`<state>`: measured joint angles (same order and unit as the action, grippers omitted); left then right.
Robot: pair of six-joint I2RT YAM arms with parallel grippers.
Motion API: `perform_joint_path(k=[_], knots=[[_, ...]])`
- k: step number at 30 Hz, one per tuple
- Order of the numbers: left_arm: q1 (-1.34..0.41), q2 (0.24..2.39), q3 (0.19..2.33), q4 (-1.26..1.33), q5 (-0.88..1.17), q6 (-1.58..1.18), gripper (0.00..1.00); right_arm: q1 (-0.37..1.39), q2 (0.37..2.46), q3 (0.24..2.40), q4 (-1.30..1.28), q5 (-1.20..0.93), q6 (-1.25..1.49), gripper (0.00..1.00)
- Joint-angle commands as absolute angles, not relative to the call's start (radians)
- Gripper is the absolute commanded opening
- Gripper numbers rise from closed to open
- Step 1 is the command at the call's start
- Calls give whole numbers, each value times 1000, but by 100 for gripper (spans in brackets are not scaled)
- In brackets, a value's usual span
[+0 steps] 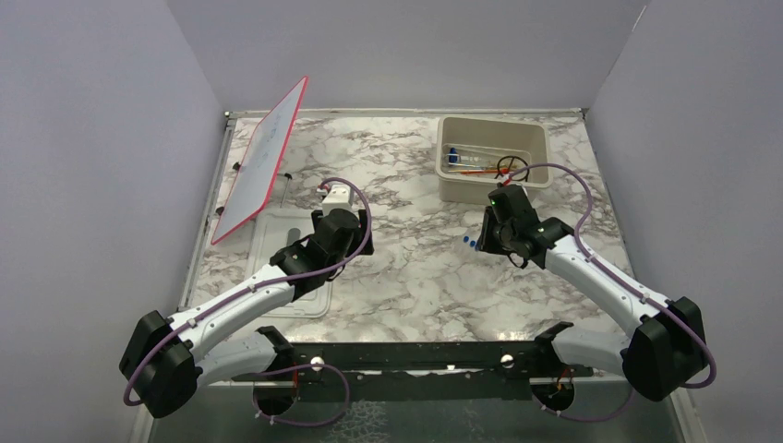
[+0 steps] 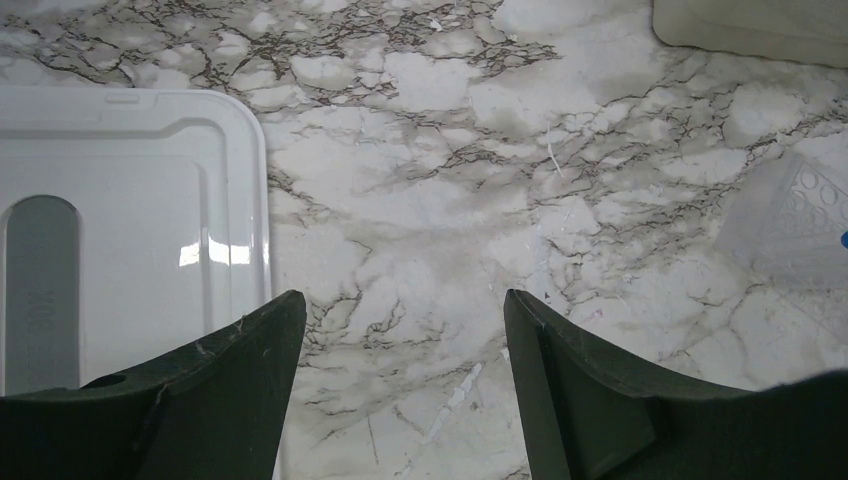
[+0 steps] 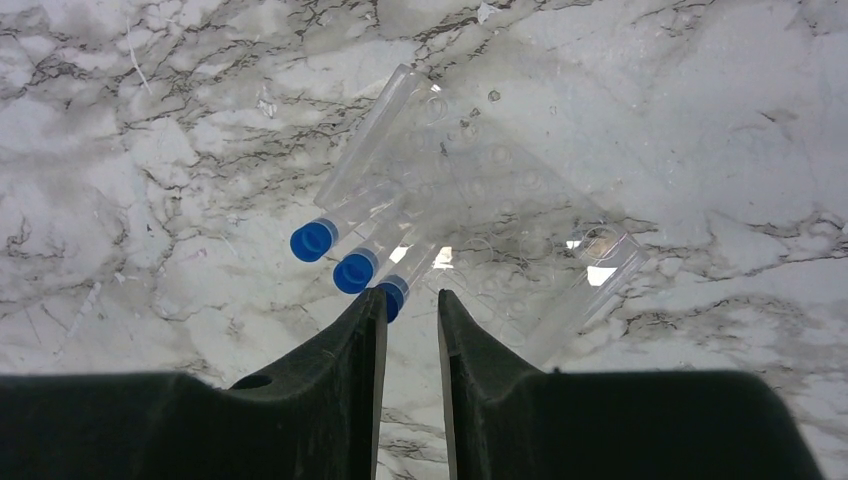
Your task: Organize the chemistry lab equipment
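Right gripper [image 3: 411, 295]: fingers narrowed to a slit, tips at one blue cap [image 3: 393, 297]; nothing grasped. Left gripper [image 2: 402, 297] spread wide, empty, over marble table [image 2: 450, 200] well left of beige tub [image 1: 462, 191]. Inside tub: black wire ring [image 1: 511, 167], orange-red stick [image 1: 478, 172], loose tubes [image 1: 469, 155]. Near tub's front: clear tray [image 3: 540, 230], three blue-capped tubes [image 3: 354, 271] lying on it.

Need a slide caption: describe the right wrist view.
Right gripper, jaws narrowly apart, over three blue-capped tubes in a clear rack on marble.
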<state>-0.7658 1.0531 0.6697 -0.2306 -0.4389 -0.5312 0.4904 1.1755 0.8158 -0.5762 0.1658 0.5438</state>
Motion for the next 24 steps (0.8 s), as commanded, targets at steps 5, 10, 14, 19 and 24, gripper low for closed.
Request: perform_joint_path(k=[5,10,14,19,24], knots=[[-755,1050,655,-218,-454,-537,75,488,1174,828,-611,189,553,27],[-750,1057,653,-223,-462,-542,75,488,1154,838,-612,192,550,27],[-742,1070,658,-235,-476,-550,75,488,1140,868,-616,191,542,27],[-730,1074,664,-259,-504,-563,75,488,1110,924,-634,213,540,28],[-712,1094,666,-297,-560,-595,78,488,1091,956,-626,186,530,30]])
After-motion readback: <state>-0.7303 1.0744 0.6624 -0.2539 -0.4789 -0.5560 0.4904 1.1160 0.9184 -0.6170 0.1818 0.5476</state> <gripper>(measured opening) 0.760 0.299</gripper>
